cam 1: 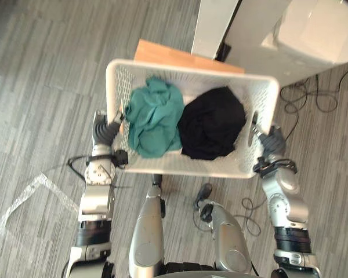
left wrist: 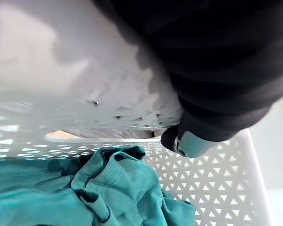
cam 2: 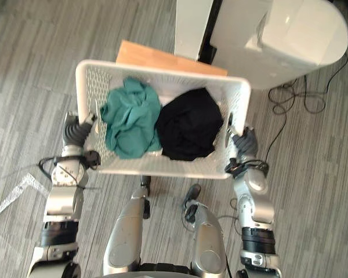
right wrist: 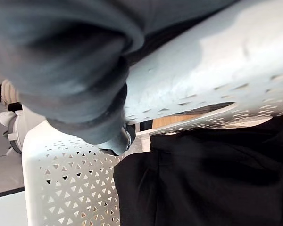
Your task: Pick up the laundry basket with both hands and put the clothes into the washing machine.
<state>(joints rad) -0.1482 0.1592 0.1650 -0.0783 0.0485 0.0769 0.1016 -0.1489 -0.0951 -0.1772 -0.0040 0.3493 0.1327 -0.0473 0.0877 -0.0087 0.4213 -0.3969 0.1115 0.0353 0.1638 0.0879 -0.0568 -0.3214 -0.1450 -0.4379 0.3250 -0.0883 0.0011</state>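
Left robot hand [cam 1: 106, 130] and right robot hand [cam 1: 271, 141] each curl over the rim at opposite short ends of the white laundry basket [cam 1: 180, 164], which is gripped between them. Inside, the teal garment [cam 1: 153, 116] lies nearer the left robot hand and the black garment [cam 1: 211, 123] nearer the right. The washing machine [cam 1: 313, 35] stands beyond the right robot hand.
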